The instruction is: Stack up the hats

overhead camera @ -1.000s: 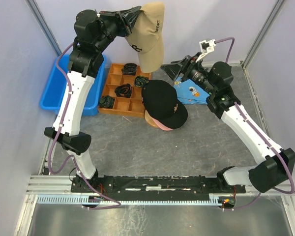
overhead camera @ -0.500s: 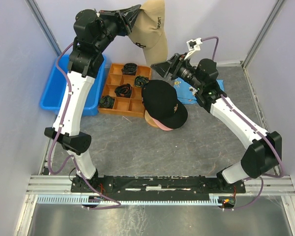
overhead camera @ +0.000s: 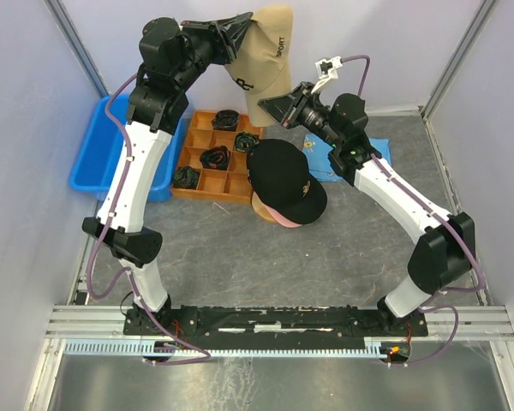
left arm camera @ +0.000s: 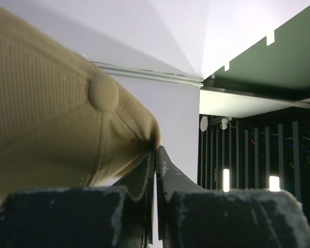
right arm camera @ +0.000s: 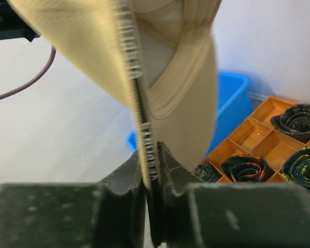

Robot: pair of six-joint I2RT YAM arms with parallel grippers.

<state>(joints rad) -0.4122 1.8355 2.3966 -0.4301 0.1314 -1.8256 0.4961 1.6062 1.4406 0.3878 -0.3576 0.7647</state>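
Observation:
The tan hat (overhead camera: 265, 60) hangs high over the back of the table, held from both sides. My left gripper (overhead camera: 238, 32) is shut on its upper edge; in the left wrist view the fabric (left arm camera: 51, 129) is pinched at the gripper (left arm camera: 155, 151). My right gripper (overhead camera: 271, 104) is shut on the hat's lower edge; in the right wrist view the stitched rim of the hat (right arm camera: 181, 77) runs down into the gripper (right arm camera: 154, 155). On the table below, a black hat (overhead camera: 283, 175) lies on top of a pink hat (overhead camera: 281, 218).
An orange divided tray (overhead camera: 212, 190) with small black coiled bundles (overhead camera: 214, 157) sits left of the stacked hats. A blue bin (overhead camera: 90, 154) stands at the far left. A blue printed cloth (overhead camera: 338, 161) lies under the right arm.
My right arm swung left to the hanging tan hat and its jaws closed on the hat's lower edge. The left arm shifted the hat slightly right.

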